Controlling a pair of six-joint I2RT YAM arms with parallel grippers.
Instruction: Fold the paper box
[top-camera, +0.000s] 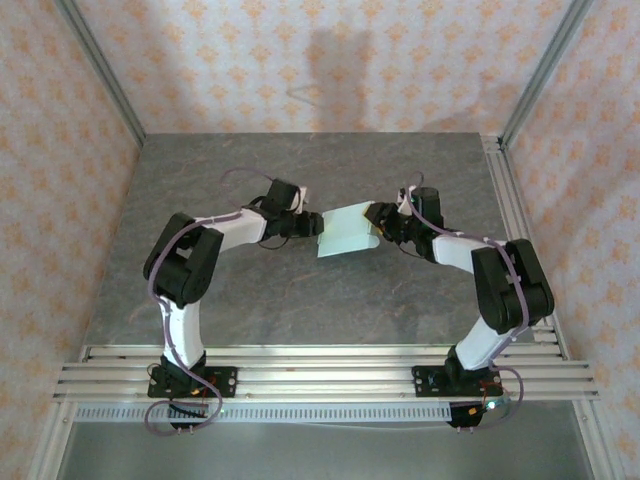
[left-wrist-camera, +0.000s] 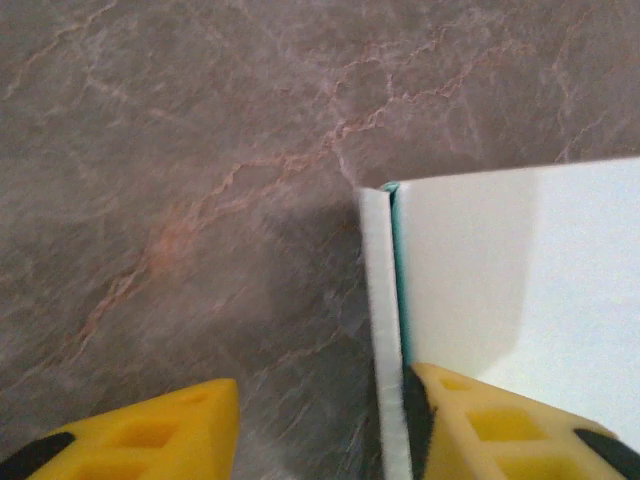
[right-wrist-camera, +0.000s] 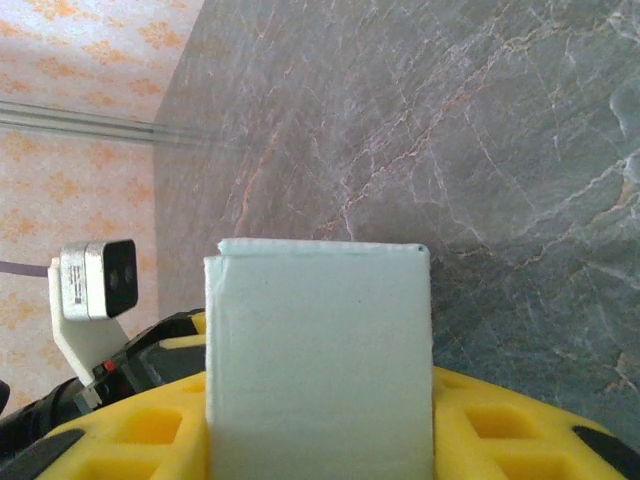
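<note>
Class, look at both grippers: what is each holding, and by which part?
The right gripper clasps the paper box across its near end; the left gripper stands open, holding nothing.

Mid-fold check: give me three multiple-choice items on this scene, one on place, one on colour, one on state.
1. Where is the pale mint-green paper box? A by the near edge; B over the middle of the grey marbled table; C far-left corner.
2. Colour of the fingers in the right wrist view? A yellow; B red; C blue.
3. The left gripper has its fingers: A pressed together; B apart; C crossed.
B, the top view centres it; A, yellow flanks the box; B, bare table shows between them.
</note>
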